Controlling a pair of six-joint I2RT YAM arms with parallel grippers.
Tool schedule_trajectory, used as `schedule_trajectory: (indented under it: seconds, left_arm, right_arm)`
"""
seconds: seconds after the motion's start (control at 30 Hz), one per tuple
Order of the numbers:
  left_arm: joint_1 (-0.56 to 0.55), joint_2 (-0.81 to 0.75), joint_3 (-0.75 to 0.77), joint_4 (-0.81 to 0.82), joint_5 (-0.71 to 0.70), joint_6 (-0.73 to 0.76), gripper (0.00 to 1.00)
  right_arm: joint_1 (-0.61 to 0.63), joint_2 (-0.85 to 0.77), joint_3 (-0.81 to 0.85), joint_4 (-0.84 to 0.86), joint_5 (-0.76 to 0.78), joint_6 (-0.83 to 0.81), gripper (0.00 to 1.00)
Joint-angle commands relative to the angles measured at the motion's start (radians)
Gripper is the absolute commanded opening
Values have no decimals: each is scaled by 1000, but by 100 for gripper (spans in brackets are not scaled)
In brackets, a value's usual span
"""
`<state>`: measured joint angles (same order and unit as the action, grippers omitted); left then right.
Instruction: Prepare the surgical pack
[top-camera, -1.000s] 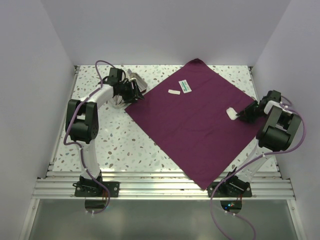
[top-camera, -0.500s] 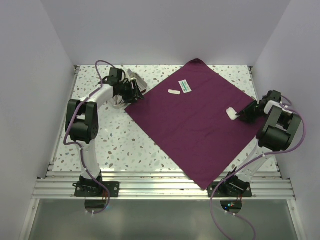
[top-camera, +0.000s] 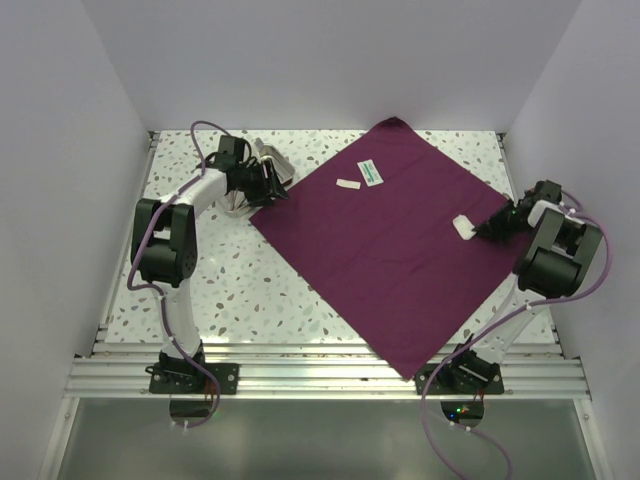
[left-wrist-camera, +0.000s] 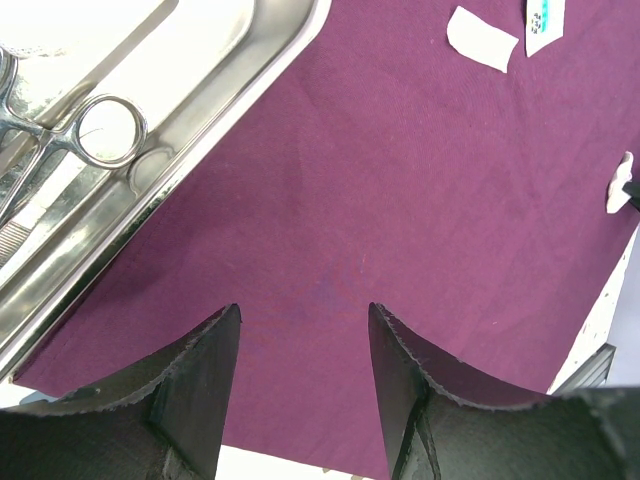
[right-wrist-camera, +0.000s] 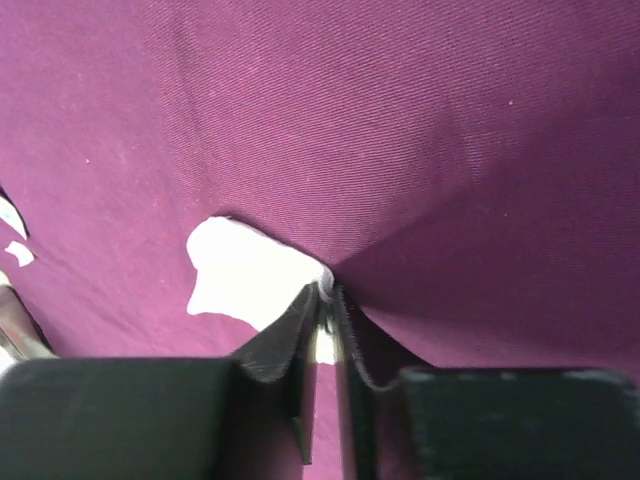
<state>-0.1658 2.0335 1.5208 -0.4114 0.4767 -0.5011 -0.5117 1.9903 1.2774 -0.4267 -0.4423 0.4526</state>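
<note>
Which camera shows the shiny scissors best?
The left wrist view: the silver scissors lie close-up in the shallow steel tray. The top view shows only the tray, small and partly hidden. The right wrist view shows no scissors.

White arm links (top-camera: 197, 193), black joints (top-camera: 165, 245), purple cables (top-camera: 200, 125), black ridged gripper fingers (left-wrist-camera: 190, 390)
</note>
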Motion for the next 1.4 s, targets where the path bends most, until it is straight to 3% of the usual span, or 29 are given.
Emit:
schedule_trajectory:
  seconds: [0.0, 0.17, 0.5, 0.6, 0.77, 1.0, 1.17, 1.37]
  left_arm:
    - [6, -13, 6, 17, 20, 7, 58]
    - [5, -22, -19, 55, 86, -17, 60]
    - [-12, -77, -149, 271, 283, -157, 66]
    - [-26, -120, -232, 395, 339, -261, 67]
    - [-81, -206, -352, 554, 365, -387, 69]
    - [-176, -424, -598, 821, 288, -724, 77]
    - [-254, -512, -646, 830, 172, -930, 79]
    - [-327, -590, -651, 773, 22, -1033, 80]
  right_arm:
    - [4, 10, 25, 28, -13, 1, 12]
    - [6, -31, 10, 20, -36, 27, 0]
    - [30, -272, -147, 77, -130, 237, 0]
    - [64, -367, -207, 72, -148, 279, 0]
    - [232, -473, -286, 114, -165, 371, 0]
    - [447, -586, -273, 161, -177, 495, 0]
    - [561, -666, -369, 322, -144, 681, 0]
    - [668, -728, -398, 399, -104, 805, 0]
